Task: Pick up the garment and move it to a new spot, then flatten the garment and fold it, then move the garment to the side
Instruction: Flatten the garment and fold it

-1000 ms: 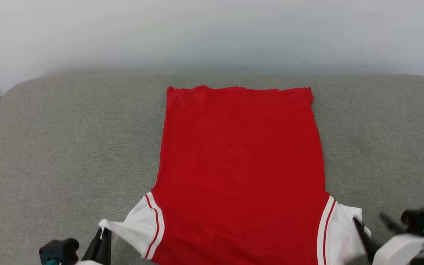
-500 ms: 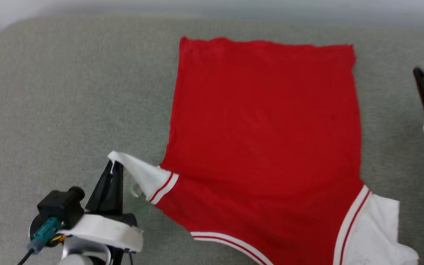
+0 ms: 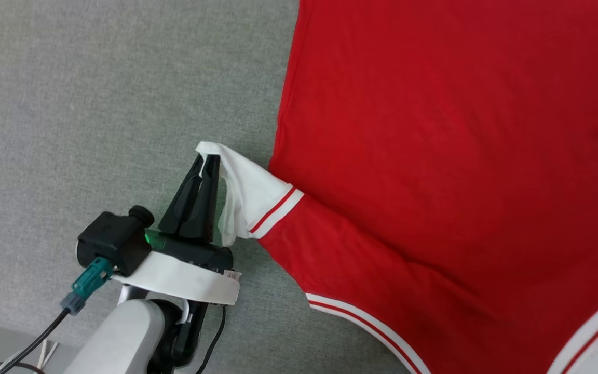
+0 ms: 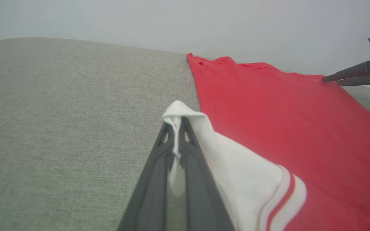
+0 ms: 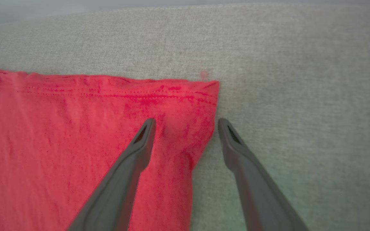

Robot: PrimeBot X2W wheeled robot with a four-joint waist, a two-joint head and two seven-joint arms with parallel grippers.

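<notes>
The red garment [image 3: 434, 156] lies spread flat on the grey cushion [image 3: 96, 78], plain side up, with no number showing. My left gripper [image 3: 206, 162] is shut on the tip of its white sleeve, lifting that sleeve off the cushion; the left wrist view shows the white sleeve [image 4: 236, 166] pinched between the fingers beside the red garment [image 4: 284, 112]. My right gripper [image 5: 186, 123] is open at the far hem, straddling the right corner of the garment [image 5: 59, 128], one finger over the cloth and one over the cushion. The right gripper [image 4: 330, 81] also appears far off in the left wrist view.
Grey cushion [image 5: 300, 80] extends beyond the hem and to the right of the corner. A pale wall [image 4: 172, 22] rises behind the cushion. A black cable [image 3: 34, 343] hangs from my left wrist at the cushion's near edge.
The head camera has tilted down and closer. My left gripper has carried the white sleeve forward. My right gripper went from the near right shoulder to the far hem corner.
</notes>
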